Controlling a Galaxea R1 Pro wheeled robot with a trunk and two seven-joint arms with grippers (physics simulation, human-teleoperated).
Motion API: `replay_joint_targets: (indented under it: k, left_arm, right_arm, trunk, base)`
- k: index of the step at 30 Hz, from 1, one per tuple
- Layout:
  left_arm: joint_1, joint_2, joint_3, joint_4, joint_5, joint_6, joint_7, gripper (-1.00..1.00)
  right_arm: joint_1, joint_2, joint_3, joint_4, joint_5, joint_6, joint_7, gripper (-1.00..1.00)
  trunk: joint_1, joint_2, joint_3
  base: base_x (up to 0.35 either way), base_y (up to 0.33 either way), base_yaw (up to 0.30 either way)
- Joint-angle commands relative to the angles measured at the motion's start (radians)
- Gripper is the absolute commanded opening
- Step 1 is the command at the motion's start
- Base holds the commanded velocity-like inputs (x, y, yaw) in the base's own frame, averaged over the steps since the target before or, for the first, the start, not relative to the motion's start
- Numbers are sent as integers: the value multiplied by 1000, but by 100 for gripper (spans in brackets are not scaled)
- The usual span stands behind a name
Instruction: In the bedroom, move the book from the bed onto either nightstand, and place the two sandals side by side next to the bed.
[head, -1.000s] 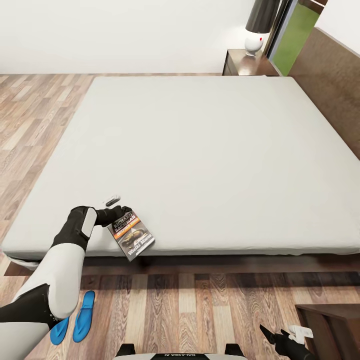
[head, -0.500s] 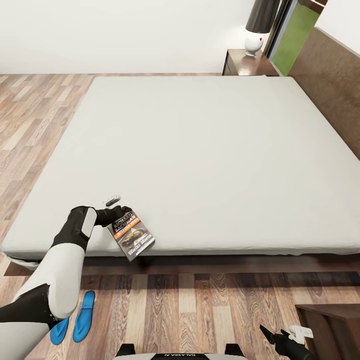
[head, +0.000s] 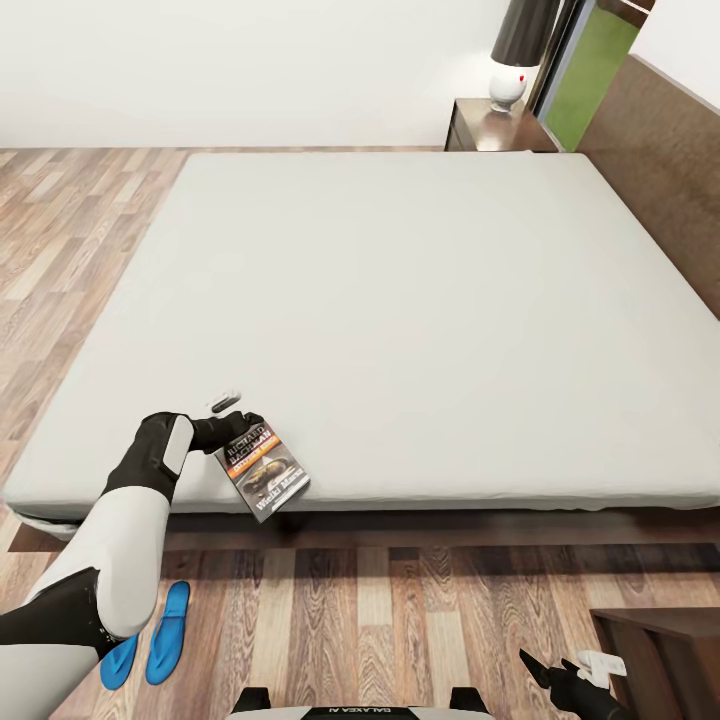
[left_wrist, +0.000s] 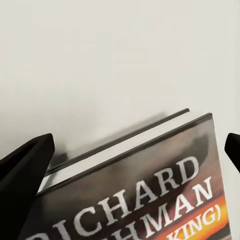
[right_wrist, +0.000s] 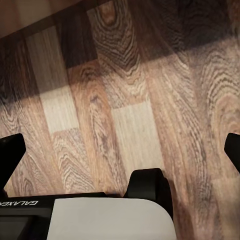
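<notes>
- Left gripper (head: 240, 420) low over the near edge of the bed (head: 400, 300), at the corner closest to the robot.
- The book (head: 264, 473) right at that gripper, top end touching it, lying flat on the grey mattress, with the far end sticking out a little past the bed's edge.
- In the left wrist view, the book (left_wrist: 145, 190) between the two dark fingertips (left_wrist: 25, 170), one on each side, spread wide; hard to say if pressing on the book or just beside it.
- Cover dark, with white letters and an orange band; bottom of the cover cut off in the wrist view.
- The two sandals (head: 150, 635) blue, flat on the wood floor (head: 400, 620), below and behind the left gripper, side by side next to the bed; one partly hidden behind the white left arm.
- A nightstand (head: 495, 128) far from the left gripper, past the far corner of the bed, with a lamp (head: 520, 50) on top; lamp top cut off.
- Right gripper (head: 560, 680) low at the robot's right side, over the floor (right_wrist: 130, 100), fingers spread wide apart with nothing between them.
- A dark brown box-shaped thing (head: 665, 650) just beside the right gripper, mostly cut off; hard to tell what.
</notes>
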Motion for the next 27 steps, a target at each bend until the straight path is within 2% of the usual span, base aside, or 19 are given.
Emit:
replay_joint_targets:
  k: [1,27]
  left_arm:
    - [0,0,3,1,-4,8,5,100]
    - [0,5,4,-4,0,11,2,100]
  right_arm:
    - [-2,0,-5,5,0,-5,6,100]
    - [-2,0,-5,5,0,-5,6,100]
  trunk:
    - [0,0,-1]
    - [-100,182,81]
  base:
    - [0,0,0]
    - [0,0,0]
